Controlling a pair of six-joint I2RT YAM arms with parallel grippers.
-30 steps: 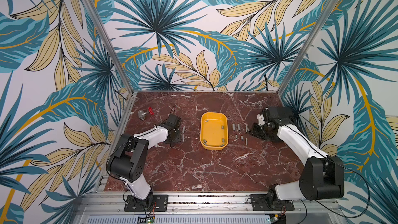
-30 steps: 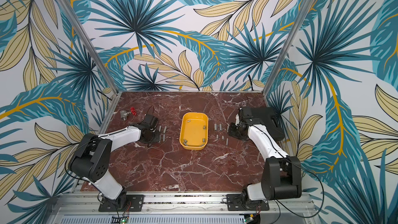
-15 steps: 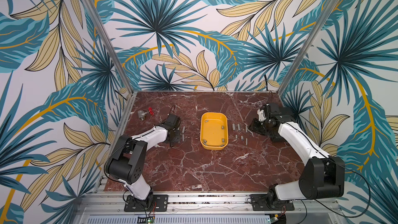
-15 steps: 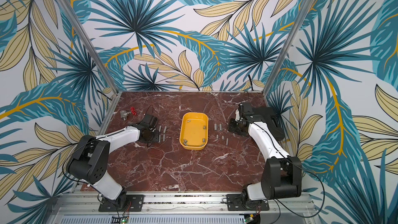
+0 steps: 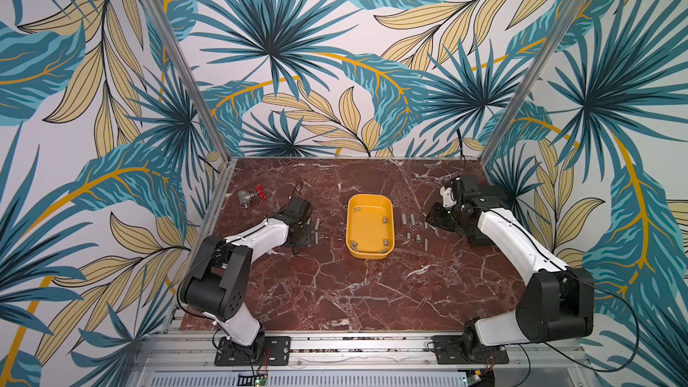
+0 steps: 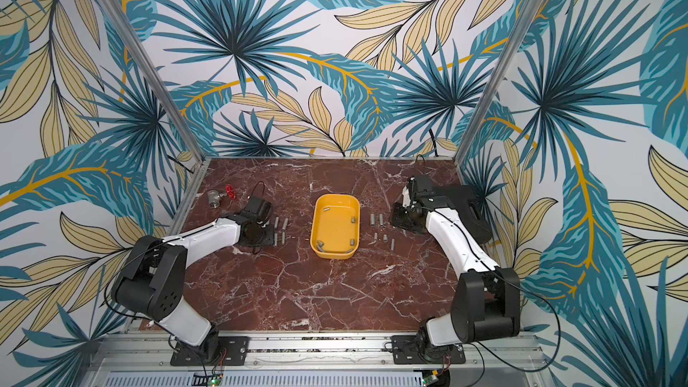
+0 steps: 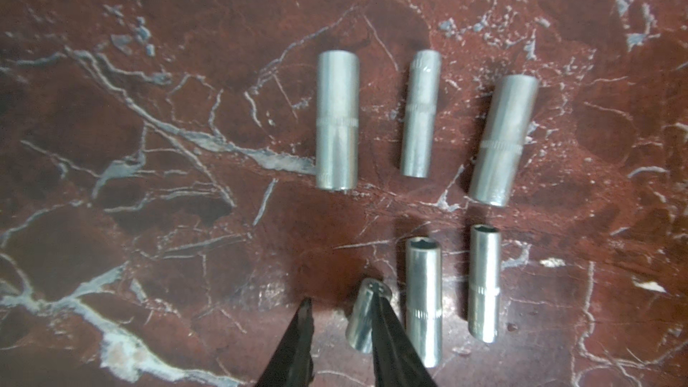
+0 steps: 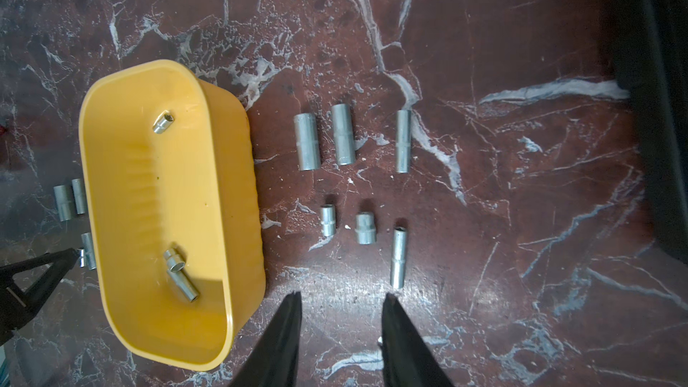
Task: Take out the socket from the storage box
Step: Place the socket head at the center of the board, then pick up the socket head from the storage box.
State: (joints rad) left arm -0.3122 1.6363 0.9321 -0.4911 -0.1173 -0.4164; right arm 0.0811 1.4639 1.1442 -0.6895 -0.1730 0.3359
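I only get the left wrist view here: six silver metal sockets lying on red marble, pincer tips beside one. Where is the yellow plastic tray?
Observer: The shallow yellow plastic tray sits mid-table, right beside your six silver sockets.
Operator: Is it emptied?
Observer: No. At least four small silver sockets lie inside, seen in both top views.
Operator: What about the other arm?
Observer: The right pincer is open and empty, near six more sockets laid out on the tray's other side.
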